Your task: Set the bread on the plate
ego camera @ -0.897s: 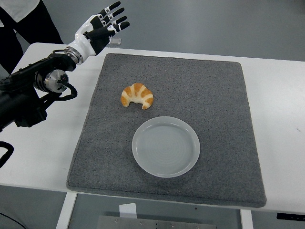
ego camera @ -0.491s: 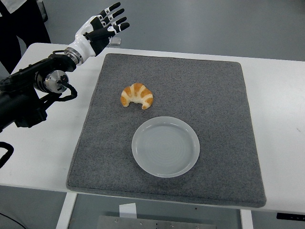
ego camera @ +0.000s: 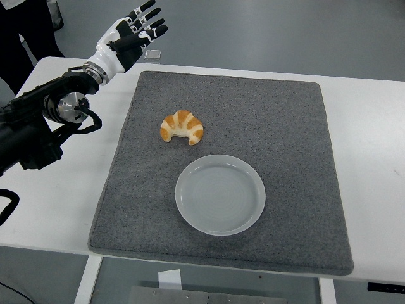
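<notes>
A croissant-shaped bread (ego camera: 182, 126) lies on a grey mat (ego camera: 278, 126) covering the white surface (ego camera: 367, 145), just beside the empty pale plate (ego camera: 219, 195) at its 11 o'clock, the two not touching. The robot's left hand (ego camera: 123, 39) hangs raised over the surface's far-left corner, at 11 o'clock from the bread and well apart from it, fingers (ego camera: 147, 14) spread wide and holding nothing.

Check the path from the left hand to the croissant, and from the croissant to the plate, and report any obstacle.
Nothing visible blocks either path. The left hand hangs open above the table's far left corner; only bare grey mat lies between it and the croissant. The plate sits empty just in front of the croissant, with nothing between them.
</notes>
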`<act>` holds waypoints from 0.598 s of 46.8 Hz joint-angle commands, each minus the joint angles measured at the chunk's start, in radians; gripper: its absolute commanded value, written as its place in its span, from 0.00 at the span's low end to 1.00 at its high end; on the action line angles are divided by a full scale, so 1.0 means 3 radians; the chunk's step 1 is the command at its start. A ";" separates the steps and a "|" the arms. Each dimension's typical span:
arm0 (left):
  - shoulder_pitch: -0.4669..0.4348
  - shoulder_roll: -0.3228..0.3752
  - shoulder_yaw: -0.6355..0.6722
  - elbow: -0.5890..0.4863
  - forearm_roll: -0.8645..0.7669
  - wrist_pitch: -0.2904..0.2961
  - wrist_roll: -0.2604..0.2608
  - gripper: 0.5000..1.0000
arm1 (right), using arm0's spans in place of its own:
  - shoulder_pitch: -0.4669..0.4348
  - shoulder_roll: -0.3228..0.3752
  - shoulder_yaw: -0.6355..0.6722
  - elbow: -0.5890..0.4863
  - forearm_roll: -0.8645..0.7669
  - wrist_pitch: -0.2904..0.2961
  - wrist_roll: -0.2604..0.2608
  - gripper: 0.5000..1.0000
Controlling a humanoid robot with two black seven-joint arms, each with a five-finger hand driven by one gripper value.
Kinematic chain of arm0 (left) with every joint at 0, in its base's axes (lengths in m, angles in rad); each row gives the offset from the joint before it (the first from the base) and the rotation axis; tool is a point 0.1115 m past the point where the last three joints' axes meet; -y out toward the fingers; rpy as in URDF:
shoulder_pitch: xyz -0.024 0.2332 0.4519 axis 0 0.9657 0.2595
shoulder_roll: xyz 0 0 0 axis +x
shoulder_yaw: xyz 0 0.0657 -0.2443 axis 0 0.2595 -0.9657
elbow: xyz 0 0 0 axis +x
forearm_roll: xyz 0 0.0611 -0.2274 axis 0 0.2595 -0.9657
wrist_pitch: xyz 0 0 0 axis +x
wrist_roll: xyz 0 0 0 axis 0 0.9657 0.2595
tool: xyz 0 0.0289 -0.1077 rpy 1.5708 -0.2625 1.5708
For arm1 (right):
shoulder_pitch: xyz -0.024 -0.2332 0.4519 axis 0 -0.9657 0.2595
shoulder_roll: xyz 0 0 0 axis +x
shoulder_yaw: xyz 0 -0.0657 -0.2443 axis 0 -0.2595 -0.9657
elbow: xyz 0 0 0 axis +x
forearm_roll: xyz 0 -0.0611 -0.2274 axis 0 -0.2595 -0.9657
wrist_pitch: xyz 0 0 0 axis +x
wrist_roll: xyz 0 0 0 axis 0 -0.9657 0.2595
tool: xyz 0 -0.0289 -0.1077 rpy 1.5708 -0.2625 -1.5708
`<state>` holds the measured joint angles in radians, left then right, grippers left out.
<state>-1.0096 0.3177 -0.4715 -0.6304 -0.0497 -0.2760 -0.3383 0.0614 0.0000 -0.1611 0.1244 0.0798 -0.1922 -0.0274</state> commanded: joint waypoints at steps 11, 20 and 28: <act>0.0001 -0.0001 0.0002 0.0000 0.0023 0.0010 0.0003 0.98 | 0.0000 0.0000 0.0000 0.0000 0.0000 0.0001 0.0004 0.90; 0.0001 -0.0001 -0.0008 0.0000 0.0028 0.0020 -0.0002 0.98 | 0.0000 0.0000 0.0000 0.0000 0.0000 0.0001 0.0004 0.90; -0.0004 -0.0001 -0.0013 -0.0005 0.0012 0.0020 -0.0002 0.98 | 0.0000 0.0000 0.0000 0.0000 0.0000 0.0001 -0.0001 0.90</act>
<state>-1.0097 0.3175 -0.4753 -0.6304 -0.0446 -0.2701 -0.3390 0.0614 0.0000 -0.1611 0.1242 0.0798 -0.1917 -0.0268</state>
